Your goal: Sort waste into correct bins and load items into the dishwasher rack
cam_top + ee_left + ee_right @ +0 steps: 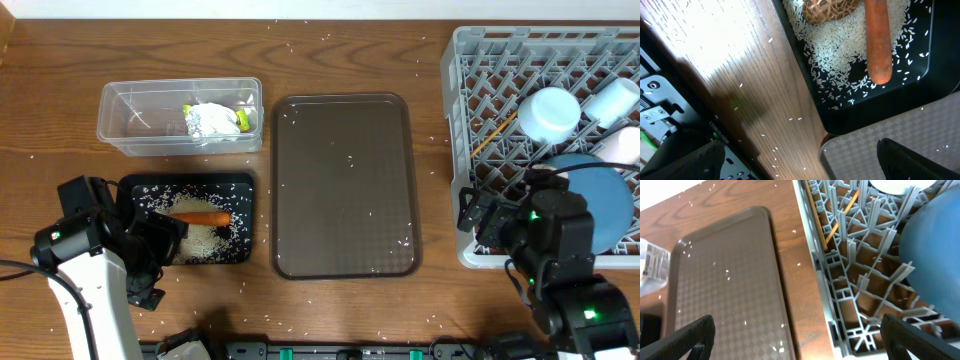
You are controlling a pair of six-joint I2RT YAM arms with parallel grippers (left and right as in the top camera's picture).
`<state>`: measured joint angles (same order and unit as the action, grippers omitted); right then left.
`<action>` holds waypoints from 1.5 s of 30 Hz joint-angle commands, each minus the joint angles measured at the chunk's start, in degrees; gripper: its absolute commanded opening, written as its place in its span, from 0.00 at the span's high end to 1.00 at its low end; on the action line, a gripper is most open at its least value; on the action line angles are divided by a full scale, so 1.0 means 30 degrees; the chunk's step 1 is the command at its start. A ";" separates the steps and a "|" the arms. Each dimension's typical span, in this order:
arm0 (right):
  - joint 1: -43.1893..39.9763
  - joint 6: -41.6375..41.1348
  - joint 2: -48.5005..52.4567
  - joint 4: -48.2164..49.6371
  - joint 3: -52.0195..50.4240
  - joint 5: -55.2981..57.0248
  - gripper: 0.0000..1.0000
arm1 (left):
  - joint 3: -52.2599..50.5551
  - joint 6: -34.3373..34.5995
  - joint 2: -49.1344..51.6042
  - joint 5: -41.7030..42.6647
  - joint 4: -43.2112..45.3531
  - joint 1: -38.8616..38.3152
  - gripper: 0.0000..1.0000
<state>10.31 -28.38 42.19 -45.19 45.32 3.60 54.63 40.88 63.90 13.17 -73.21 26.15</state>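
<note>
The clear tub (140, 115) holds the crumpled wrapper (212, 120). In the black tray (200, 182) lie the carrot (205, 217) and rice; the left wrist view shows the carrot (877, 40), a brown lump (827, 9) and the rice (835, 55). My left gripper (165, 238) (800, 165) stands open and empty over the tray's near edge. The grey rack (455, 150) carries the dark-blue plate (600, 205) (935, 245), white cup (548, 112), light-blue cup (612, 100) and chopsticks (495, 133) (840, 215). Above the rack's left rim (860, 280), my right gripper (475, 215) (802, 340) is open and holds nothing.
A flat brown serving tray (345, 185) (725, 280) (890, 145) lies between the black tray and the rack. Stray rice grains dot the wooden table and the serving tray. A narrow strip of table separates the serving tray from the rack.
</note>
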 commanded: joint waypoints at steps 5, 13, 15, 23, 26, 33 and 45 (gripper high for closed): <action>0.0073 -0.1100 0.0211 0.1370 -0.1457 0.0299 0.01 | 0.0007 0.0182 0.0029 -0.0189 -0.0051 0.0102 0.02; 0.0073 -0.1100 0.0561 0.0270 -0.1464 0.0299 0.01 | 0.0007 0.0182 0.0029 -0.0189 -0.0058 0.0102 0.02; 0.0073 -0.1100 0.0561 0.0102 -0.1464 0.0299 0.01 | 0.0007 0.0182 0.0029 -0.0189 -0.0051 0.0102 0.02; 0.0073 -0.1100 0.0561 -0.0306 -0.1464 0.0299 0.01 | 0.0007 0.0182 0.0029 -0.0189 -0.0058 0.0102 0.02; 0.0073 -0.1100 0.0561 -0.0313 -0.1464 0.0299 0.01 | 0.0007 0.0182 0.0029 -0.0189 -0.0058 0.0102 0.02; 0.0073 -0.1093 0.0532 -0.0444 -0.1472 0.0306 0.01 | 0.0007 0.0182 0.0029 -0.0189 -0.0051 0.0102 0.02; -0.0029 0.0947 -0.2113 0.1035 -0.2900 0.0685 0.01 | 0.0007 0.0182 0.0029 -0.0189 -0.0058 0.0102 0.02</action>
<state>10.28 -29.43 38.96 -44.88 39.13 4.97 54.63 40.88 63.90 13.17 -73.19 26.15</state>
